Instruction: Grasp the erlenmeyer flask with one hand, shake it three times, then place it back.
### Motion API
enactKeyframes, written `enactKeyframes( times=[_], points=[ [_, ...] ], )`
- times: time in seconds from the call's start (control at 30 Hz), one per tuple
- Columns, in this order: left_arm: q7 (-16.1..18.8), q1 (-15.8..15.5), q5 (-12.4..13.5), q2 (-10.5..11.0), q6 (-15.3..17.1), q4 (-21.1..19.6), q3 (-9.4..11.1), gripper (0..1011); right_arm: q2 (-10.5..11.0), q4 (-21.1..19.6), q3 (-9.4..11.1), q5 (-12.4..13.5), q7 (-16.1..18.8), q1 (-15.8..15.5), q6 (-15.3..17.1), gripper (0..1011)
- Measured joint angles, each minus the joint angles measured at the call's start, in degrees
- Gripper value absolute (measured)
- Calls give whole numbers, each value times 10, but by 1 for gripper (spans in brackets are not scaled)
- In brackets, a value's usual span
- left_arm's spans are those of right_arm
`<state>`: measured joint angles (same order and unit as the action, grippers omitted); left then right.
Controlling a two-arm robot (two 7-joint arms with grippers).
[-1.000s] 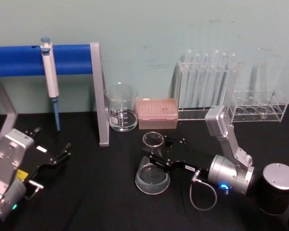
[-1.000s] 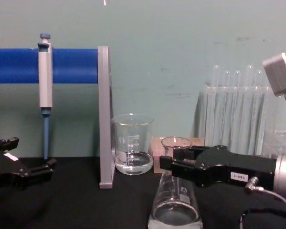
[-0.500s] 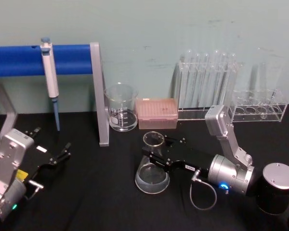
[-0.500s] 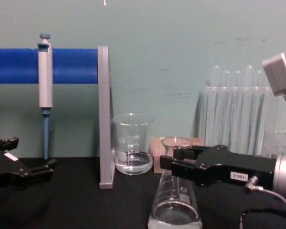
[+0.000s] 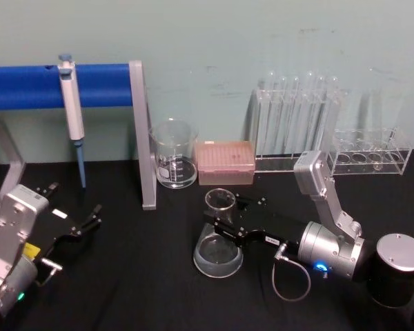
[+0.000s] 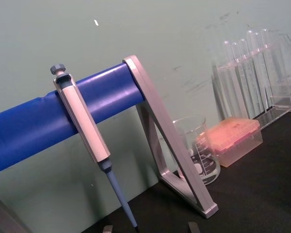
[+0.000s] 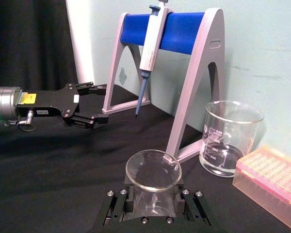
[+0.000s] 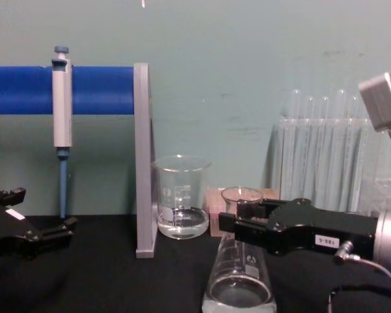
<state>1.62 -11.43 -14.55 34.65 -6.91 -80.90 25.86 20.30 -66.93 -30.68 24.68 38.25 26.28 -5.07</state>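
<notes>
The right pincer is clamped on the neck of the flask, which stands on the table; left pincer parked far left, jaws apart

The head view looks down on the beaker from above, the chest view faces it level across the table, and both wrist views share it from opposite sides.

One flask, one beaker, one pipette, two pincers.
</notes>
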Motion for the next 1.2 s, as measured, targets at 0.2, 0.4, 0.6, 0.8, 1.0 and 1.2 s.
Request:
enactKeyframes(
  times=[0.2, 0.4, 0.6, 0.8, 1.0, 1.2],
  points=[
    [0, 0, 0, 0, 0, 0, 0, 1001, 0, 0, 0, 0, 0, 0, 0, 449],
    [0, 0, 0, 0, 0, 0, 0, 1001, 0, 0, 0, -2, 1, 0, 1, 600],
    [0, 0, 0, 0, 0, 0, 0, 1001, 0, 0, 0, -2, 1, 0, 1, 787],
    [0, 0, 0, 0, 0, 0, 0, 1001, 0, 0, 0, -2, 0, 0, 1, 941],
    [0, 0, 0, 0, 0, 0, 0, 1001, 0, 0, 0, -1, 0, 0, 0, 1000],
    [0, 0, 0, 0, 0, 0, 0, 1001, 0, 0, 0, -1, 0, 0, 0, 1000]
  ],
)
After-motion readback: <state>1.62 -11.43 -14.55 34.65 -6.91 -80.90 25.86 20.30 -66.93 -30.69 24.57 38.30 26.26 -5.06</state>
